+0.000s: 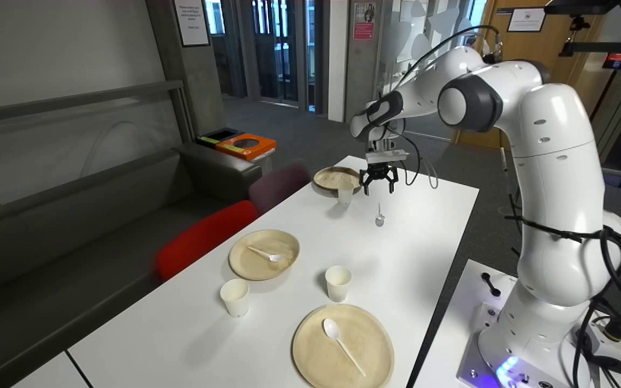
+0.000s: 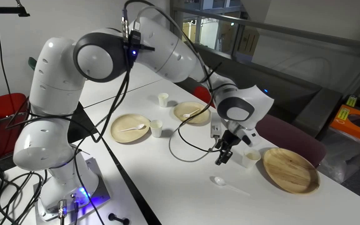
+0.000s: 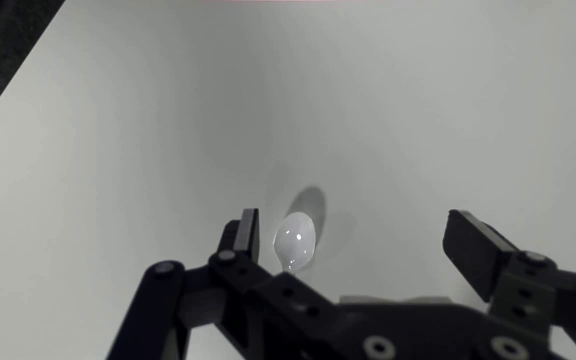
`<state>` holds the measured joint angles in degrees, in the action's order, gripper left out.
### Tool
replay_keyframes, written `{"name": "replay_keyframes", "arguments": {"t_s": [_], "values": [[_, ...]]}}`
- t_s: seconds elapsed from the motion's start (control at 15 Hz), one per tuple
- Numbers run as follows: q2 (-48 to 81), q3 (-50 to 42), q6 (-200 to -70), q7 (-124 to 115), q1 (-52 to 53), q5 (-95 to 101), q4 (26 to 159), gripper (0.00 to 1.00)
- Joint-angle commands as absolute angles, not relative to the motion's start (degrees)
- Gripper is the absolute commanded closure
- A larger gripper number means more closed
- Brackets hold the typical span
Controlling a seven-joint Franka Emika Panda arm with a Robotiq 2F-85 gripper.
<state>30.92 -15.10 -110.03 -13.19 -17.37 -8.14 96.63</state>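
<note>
My gripper [image 1: 378, 188] is open and empty, pointing down above the white table [image 1: 423, 215]. It also shows in an exterior view [image 2: 223, 159]. A white plastic spoon [image 2: 220, 181] lies on the table just below it. In the wrist view my two fingers [image 3: 351, 220] are wide apart. The spoon's bowl [image 3: 295, 240] appears between them, closer to the left finger in the picture; the handle is hidden behind the gripper. A pale cup [image 2: 250, 158] stands upright beside the gripper. A round wooden plate [image 2: 292, 172] with nothing on it lies beyond that cup.
Two more plates [image 1: 243, 264] [image 1: 310, 355] lie on the table, each with a white spoon [image 1: 273, 257] [image 1: 332, 328]. Two upright cups [image 1: 235, 297] [image 1: 338, 283] stand near them. Chairs [image 1: 205, 237] and a sofa [image 1: 73, 237] line the far side. Cables [image 2: 183, 161] hang from the arm.
</note>
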Motion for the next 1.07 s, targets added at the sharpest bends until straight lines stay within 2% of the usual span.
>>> {"name": "replay_keyframes", "arguments": {"t_s": [0.0,0.4,0.47,1.0], "values": [[38.5,-14.8,-106.6,-15.8,-20.3,-11.1,86.4,0.00],[44.4,-15.1,-106.1,-18.9,-22.0,-11.5,78.6,0.00],[43.1,-14.9,-109.3,-18.0,-21.5,-11.4,82.1,0.00],[44.2,-14.8,-110.2,-18.7,-21.1,-11.7,82.0,0.00]]}}
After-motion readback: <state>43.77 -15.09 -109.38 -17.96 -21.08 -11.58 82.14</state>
